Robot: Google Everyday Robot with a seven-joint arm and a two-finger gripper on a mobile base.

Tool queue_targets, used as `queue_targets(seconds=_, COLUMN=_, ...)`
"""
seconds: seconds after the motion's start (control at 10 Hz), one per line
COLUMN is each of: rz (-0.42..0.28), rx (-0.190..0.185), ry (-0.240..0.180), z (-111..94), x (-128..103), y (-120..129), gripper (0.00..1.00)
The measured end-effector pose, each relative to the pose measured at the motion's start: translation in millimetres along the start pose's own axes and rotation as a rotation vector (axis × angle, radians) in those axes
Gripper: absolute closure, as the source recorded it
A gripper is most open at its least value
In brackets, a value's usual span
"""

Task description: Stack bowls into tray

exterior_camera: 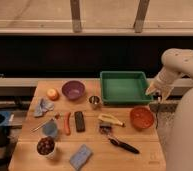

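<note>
Hovering off the right edge of the green tray (pixel 122 88), the gripper (pixel 158 94) hangs above and just behind the orange-red bowl (pixel 141 117). Its fingers stand spread with nothing between them. The purple bowl (pixel 73 90) sits well apart, left of the tray, beyond the small metal cup (pixel 94 101). Both bowls rest on the surface (pixel 140 152); the tray holds no bowl yet. Judgement: step 1 is the near bowl. Recommended: descend over its rim, 1 finger inside and 1 outside. Pinch the wall firmly, since the glaze looks slippery, lift clear of the tray wall, and set it flat.
</note>
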Motion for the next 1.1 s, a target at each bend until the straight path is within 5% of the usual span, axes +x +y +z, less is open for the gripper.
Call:
queue_targets(seconds=0.7, rz=0.056, rx=0.011, ry=0.078, z=33, x=21, y=-31, gripper=0.39)
queue_targets(seconds=1.1, rz=0.041, rx=0.037, ry=0.128, z=50, x=59, y=-39, gripper=0.39)
